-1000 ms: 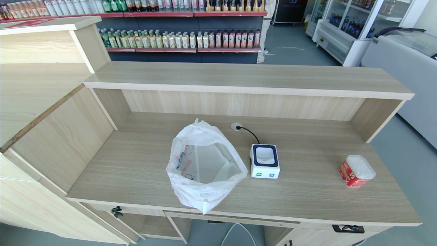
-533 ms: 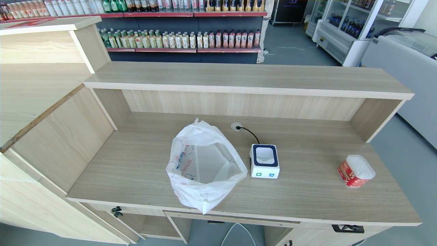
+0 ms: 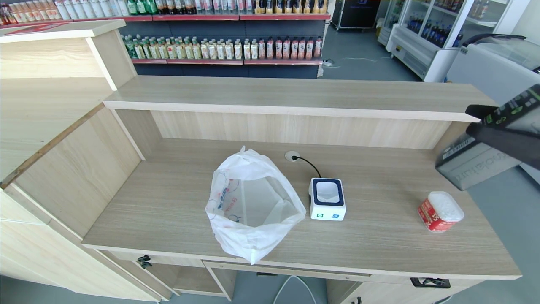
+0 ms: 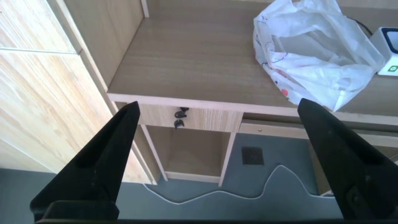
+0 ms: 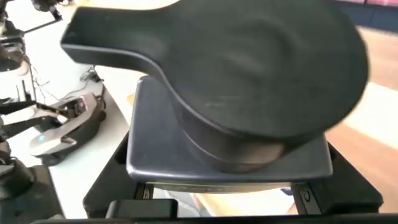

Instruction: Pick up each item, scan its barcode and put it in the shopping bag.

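Off the counter's [image 3: 379, 240] front left corner, above its top, I have the left gripper [image 4: 219, 106] hanging with jaws wide apart and nothing between them. Over the counter's far right end sits the right gripper [image 3: 474, 121]; its jaws are partly apart, holding a thing between them. Nearer the front on that side stands the red tub [image 3: 440, 212], well apart from the scanner [image 3: 327, 198]. Just left of the scanner, the bag [image 3: 253, 207] gapes open.
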